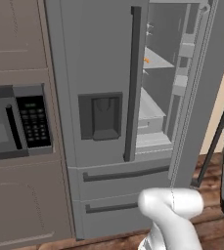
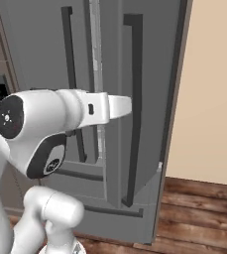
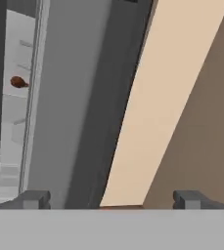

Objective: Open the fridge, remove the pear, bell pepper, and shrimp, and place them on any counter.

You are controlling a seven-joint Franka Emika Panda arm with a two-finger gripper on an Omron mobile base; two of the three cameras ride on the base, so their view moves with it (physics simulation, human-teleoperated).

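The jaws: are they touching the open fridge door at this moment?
Apart. In the hand view the gripper stands open, its fingertips bare, and the open fridge door lies farther ahead, with nothing between the jaws.

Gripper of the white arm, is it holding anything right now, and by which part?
Nothing is held. The two-finger gripper stands open, its dark fingertips wide apart with nothing between them, beside the tall grey steel fridge's open right door.

Both base views look forward and down from close behind the arm at the fridge [image 1: 108, 97], sharing its doors, while the hand view looks along the open door's edge.
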